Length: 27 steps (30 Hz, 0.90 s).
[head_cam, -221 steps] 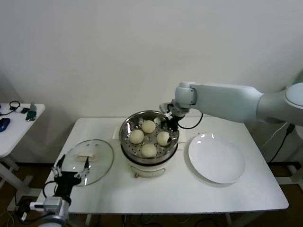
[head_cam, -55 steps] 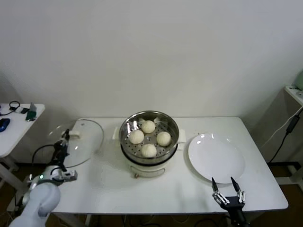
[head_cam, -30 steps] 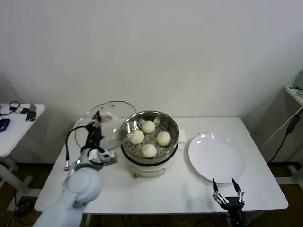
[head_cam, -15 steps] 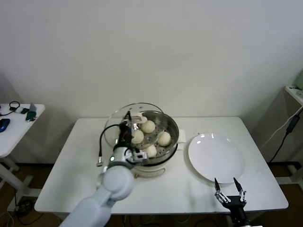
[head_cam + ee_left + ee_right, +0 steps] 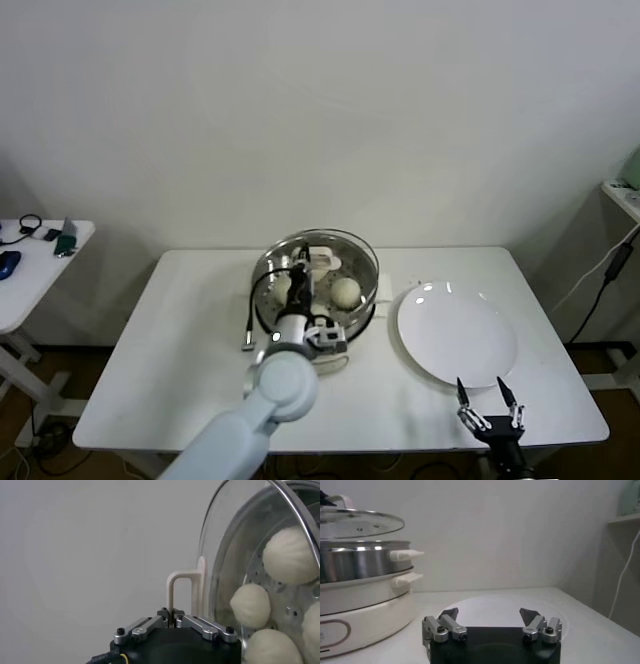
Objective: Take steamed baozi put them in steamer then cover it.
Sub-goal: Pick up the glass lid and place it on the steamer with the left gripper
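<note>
Since the earlier frames the glass lid (image 5: 318,262) has travelled from the left side of the tabletop (image 5: 190,340) to hang right over the steamer (image 5: 366,300), which sits mid-tabletop with the steamed baozi (image 5: 345,291) already inside on the perforated tray. The left pincer (image 5: 175,618) is clamped shut on the lid's cream handle (image 5: 182,591). From the right wrist view the lid hovers just above the rim, slightly tilted, not yet seated. To finish well, level the lid, centre it on the rim, lower it gently, then let go. The white plate (image 5: 457,335) lies bare beside the steamer. The right pincer (image 5: 491,621) waits, jaws spread, at the near right edge, having dropped back from the pot
</note>
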Each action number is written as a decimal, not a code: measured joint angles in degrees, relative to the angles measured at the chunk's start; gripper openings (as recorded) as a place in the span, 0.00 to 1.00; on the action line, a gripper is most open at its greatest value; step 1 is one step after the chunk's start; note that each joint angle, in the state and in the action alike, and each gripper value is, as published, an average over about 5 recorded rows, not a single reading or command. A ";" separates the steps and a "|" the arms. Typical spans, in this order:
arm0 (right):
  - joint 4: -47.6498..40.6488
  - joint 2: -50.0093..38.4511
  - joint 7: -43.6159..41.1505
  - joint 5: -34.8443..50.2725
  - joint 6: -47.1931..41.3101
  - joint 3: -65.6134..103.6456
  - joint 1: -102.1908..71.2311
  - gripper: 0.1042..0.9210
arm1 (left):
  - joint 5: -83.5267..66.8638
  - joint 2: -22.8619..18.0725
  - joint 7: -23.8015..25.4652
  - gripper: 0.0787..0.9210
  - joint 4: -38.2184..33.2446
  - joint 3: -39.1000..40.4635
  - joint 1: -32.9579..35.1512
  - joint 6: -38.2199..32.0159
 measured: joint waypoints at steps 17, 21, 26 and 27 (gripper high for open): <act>-0.17 -0.21 0.03 0.58 0.62 0.39 -0.55 0.88 | 3.68 -2.60 -0.25 0.07 4.82 -0.08 -0.30 -0.01; -0.21 -0.24 0.03 0.96 0.74 0.61 -0.68 0.88 | 4.27 -2.44 -0.14 0.07 5.19 -0.22 0.04 -0.05; -0.22 0.02 0.03 1.10 0.84 0.65 -0.79 0.88 | 4.92 -2.41 -0.36 0.07 5.71 -0.50 0.34 -0.09; -0.22 0.09 0.03 1.09 0.86 0.65 -0.80 0.88 | 5.09 -2.42 -0.46 0.07 5.82 -0.58 0.39 -0.10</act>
